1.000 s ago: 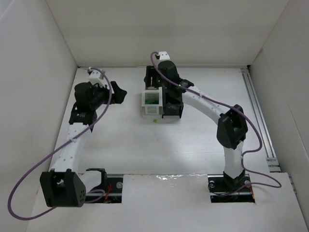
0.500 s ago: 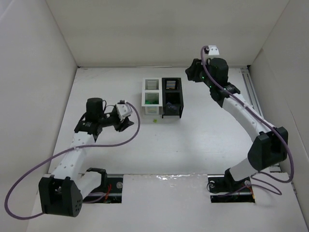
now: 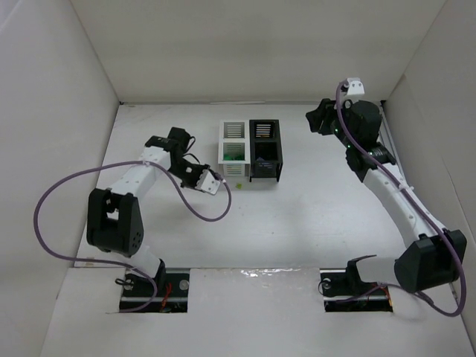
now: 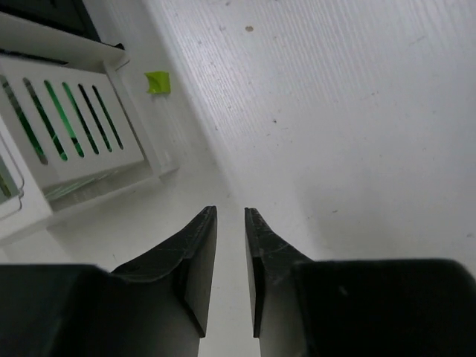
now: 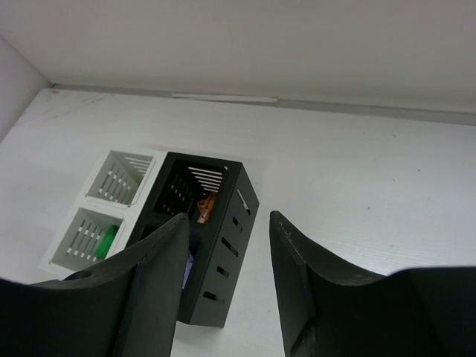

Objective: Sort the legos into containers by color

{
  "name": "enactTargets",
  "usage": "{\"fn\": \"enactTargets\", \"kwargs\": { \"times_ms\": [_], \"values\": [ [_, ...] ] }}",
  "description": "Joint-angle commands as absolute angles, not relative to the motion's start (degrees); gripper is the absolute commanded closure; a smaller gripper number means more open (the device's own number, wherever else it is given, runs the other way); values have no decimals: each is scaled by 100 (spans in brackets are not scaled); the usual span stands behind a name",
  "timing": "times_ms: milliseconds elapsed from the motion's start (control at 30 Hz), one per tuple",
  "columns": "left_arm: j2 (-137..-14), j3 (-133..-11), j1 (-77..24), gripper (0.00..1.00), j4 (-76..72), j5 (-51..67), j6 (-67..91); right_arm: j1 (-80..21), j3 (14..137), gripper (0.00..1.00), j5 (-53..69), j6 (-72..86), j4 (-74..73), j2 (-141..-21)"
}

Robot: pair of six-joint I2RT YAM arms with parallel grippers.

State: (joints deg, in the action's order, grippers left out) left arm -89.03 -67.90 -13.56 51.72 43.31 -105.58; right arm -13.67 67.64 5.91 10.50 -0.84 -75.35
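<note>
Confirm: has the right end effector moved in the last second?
Yes. The right end effector was over the containers; it has swung right and now sits well clear of their right side.

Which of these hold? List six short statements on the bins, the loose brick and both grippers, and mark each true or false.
1. A lime-green lego lies on the table, outside the containers. True.
2. The right gripper holds a lego. False: its jaws stand apart with nothing between them.
3. The near white bin holds green legos. True.
4. The containers stand apart from one another. False: they form one touching block.
5. The left gripper hovers above the black bins. False: it is low beside the near white bin, close to the lime-green lego.
6. The far black bin holds an orange lego. True.
</note>
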Motion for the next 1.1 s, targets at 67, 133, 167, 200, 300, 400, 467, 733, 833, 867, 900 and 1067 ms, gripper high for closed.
{"fn": "enactTargets", "kwargs": {
  "times_ms": [67,133,167,200,300,400,467,733,833,867,900,1067],
  "values": [
    [-9219,-7479,-1994,73,6021,3595,-12736,-1056,6540,48,791,976,167,-7128],
    [-9281,-7619,-2309,68,5811,3385,-12735,-985,6417,48,843,976,167,-7040],
    [-9281,-7620,-2425,66,5731,3305,-12735,-932,6416,48,844,976,167,-6962],
    [-9281,-7620,-2530,62,5643,3305,-12735,-932,6355,48,844,976,167,-6883],
    [-9281,-7542,-2943,58,5196,2919,-12735,-879,6302,48,844,976,167,-6820],
    [-9150,-7225,-3304,57,4607,2523,-12892,-817,6249,48,844,976,114,-6750],
    [-9149,-7093,-3471,57,4413,2427,-13174,-817,6249,48,844,976,114,-6636],
    [-9878,-7742,-3551,57,4922,1671,-14588,-765,6196,48,949,914,-325,-6074],
    [-10158,-8058,-3551,57,5140,1521,-15088,-765,6258,48,1099,914,-544,-5933],
    [-10256,-8181,-3551,57,5211,1521,-15178,-765,6310,48,1160,914,-597,-5846],
    [-10335,-8287,-3551,57,5212,1521,-15248,-765,6363,48,1160,914,-650,-5845],
    [-10564,-8473,-3604,59,5063,1371,-15793,-765,6477,48,1099,677,-1053,-5573]
  ]
}}
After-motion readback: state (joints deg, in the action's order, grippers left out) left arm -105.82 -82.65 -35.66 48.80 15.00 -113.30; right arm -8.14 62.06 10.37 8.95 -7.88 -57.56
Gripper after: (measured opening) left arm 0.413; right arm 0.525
